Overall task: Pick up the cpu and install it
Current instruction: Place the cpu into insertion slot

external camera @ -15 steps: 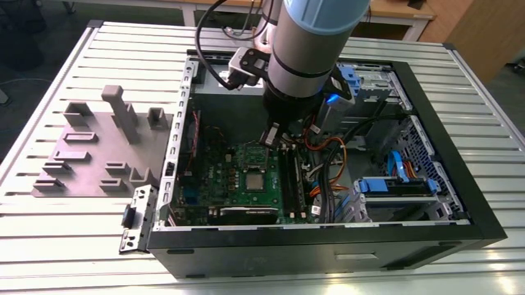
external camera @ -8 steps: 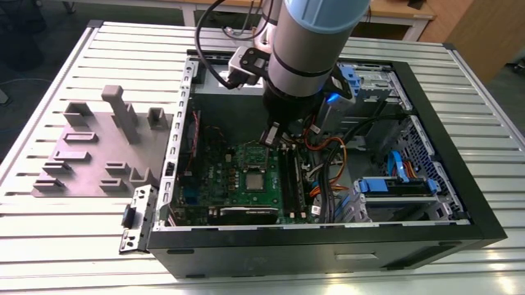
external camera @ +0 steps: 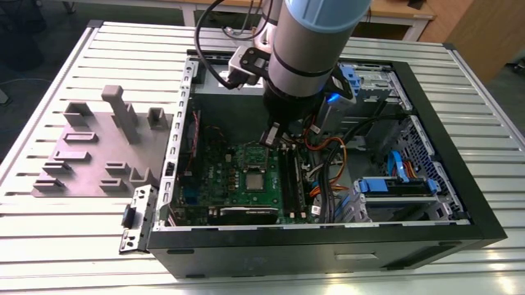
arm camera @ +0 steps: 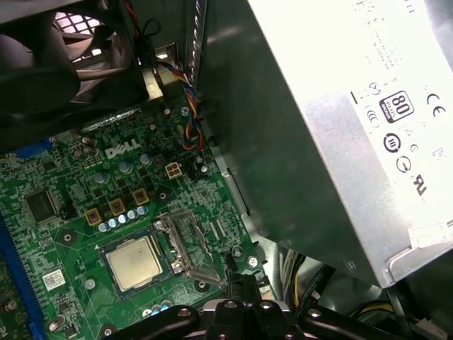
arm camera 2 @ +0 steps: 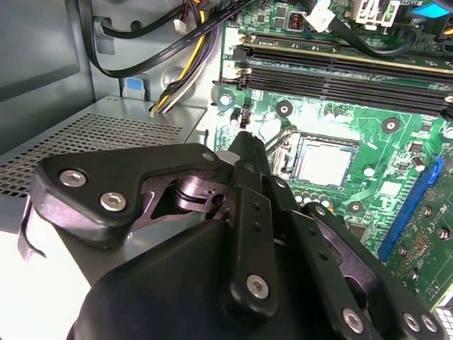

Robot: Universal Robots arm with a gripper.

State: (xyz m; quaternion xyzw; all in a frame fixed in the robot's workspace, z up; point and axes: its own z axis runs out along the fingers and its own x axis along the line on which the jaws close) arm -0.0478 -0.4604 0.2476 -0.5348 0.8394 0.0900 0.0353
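1. Already the cpu (arm camera: 133, 263) lies flat in its socket on the green motherboard (arm camera: 85, 212).
2. Its gripper (arm camera 2: 244, 145) hovers just beside the socket frame (arm camera: 187, 244), cpu beyond the fingertips.
3. Fingers look closed together, holding nothing.

This is a robotics lab or electronics test workshop. An opened desktop computer case (external camera: 328, 184) lies on a ribbed aluminium worktop (external camera: 66, 246), with a grey fixture plate (external camera: 94, 153) of moulded blocks near the worktop's edge on the exterior view's left. A wooden desk (external camera: 328, 15) stands behind, on grey carpet (external camera: 24, 86).
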